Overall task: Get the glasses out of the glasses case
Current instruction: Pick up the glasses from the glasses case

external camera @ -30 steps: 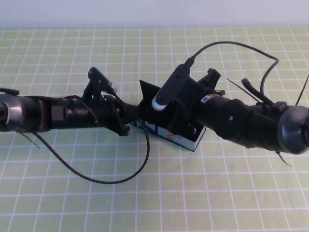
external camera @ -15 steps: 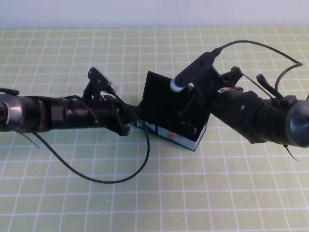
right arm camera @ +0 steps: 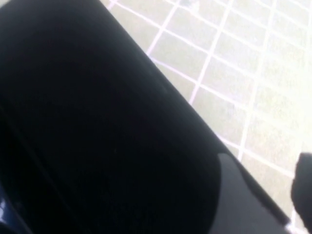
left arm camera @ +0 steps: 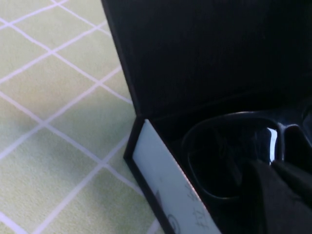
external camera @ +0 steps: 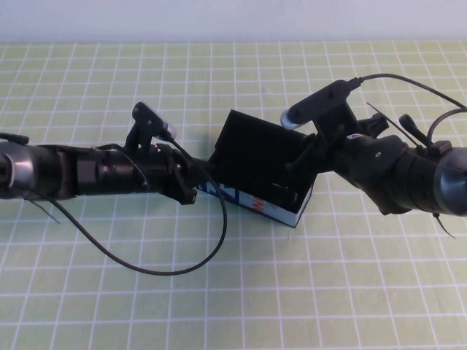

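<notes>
Here the glasses case sits mid-table, lid tipped up toward 12 o'clock. The glasses lie inside it, apart from either tool.

Left gripper at the case's 9 o'clock end; grip cannot be told.

Right gripper at 3 o'clock by the lid; jaws unreadable.

Judgement: frames light, stiff, slick plastic; lenses scratch. Pinch the bridge or a thick temple.

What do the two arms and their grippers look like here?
Both arms are black, rounded and segmented, with loose black cables looping off them. The left gripper sits at the glasses case's left end; the right gripper by its raised lid. Each wrist carries a black camera bar with a pale tip.
</notes>
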{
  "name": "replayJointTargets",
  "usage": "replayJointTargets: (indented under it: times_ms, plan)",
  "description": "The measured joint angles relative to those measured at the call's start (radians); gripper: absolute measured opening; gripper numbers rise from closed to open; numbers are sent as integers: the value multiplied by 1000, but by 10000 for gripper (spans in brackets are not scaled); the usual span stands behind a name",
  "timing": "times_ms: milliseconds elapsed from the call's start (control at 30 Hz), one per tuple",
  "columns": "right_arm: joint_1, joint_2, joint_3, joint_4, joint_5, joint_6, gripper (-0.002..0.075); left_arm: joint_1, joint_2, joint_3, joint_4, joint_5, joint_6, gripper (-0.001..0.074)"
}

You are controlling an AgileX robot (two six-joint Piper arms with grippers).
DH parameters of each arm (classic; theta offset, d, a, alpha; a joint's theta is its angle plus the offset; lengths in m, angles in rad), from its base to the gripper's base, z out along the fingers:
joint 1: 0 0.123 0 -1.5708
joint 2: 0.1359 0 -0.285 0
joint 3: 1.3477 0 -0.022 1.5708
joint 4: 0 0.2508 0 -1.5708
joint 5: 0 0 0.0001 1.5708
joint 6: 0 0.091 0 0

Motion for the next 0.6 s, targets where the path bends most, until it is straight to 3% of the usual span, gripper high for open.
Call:
replayJointTargets:
  times_ms: [600]
  plan:
    - [-17, 65, 0, 21, 45, 0, 242, 0, 0, 0, 3, 9, -9, -4]
